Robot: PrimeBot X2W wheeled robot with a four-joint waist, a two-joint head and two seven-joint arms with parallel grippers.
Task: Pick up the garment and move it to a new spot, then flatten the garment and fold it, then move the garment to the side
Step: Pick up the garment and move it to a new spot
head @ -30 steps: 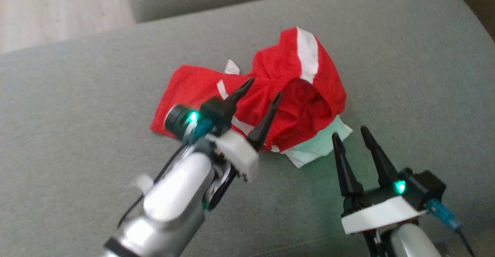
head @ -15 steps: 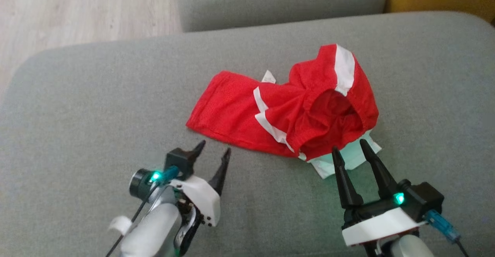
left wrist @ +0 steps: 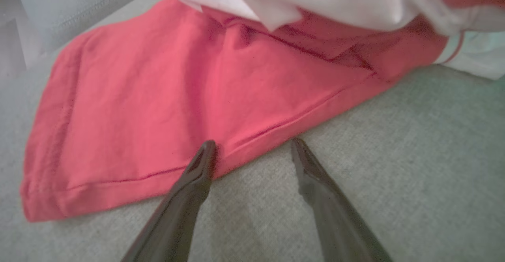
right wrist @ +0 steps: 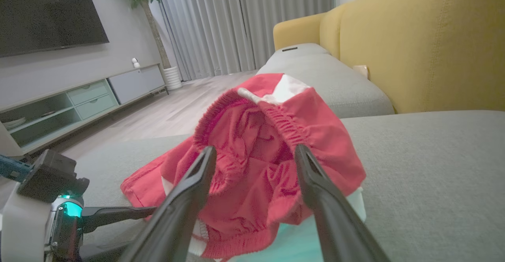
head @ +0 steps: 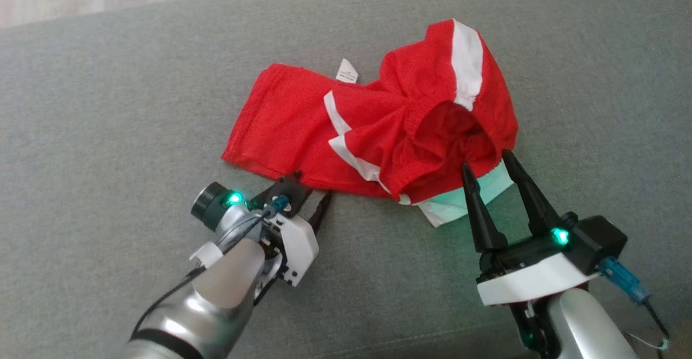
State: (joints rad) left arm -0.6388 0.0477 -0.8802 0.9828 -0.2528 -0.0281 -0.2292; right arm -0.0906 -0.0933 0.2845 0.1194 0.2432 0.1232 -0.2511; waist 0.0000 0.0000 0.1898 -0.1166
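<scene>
The garment [head: 378,126], a pair of red shorts with white stripes, lies on the grey sofa cushion [head: 108,105], straight ahead of both arms. Its long axis runs across your head view: one leg lies flat out to the left, and the waistband [right wrist: 276,116] is bunched up at the right, standing open like a mouth. A pale panel [head: 465,197] pokes out from under the bunched end on the near side.

Your left gripper [left wrist: 253,145] sits right at the near hem of the flat leg, so it is the nearer arm for that end. It is fully open and holds nothing. In the left wrist view one fingertip overlaps the hem line while the other is over bare cushion. Whether the first is pressing on the cloth cannot be told.

Your right gripper [head: 486,161] points into the open waistband. Its fingers are spread wide and empty, with their tips at the near edge of the bunch. In the right wrist view they frame the gathered elastic on both sides.

You will probably need to take the hem first, with the left gripper alone.
</scene>
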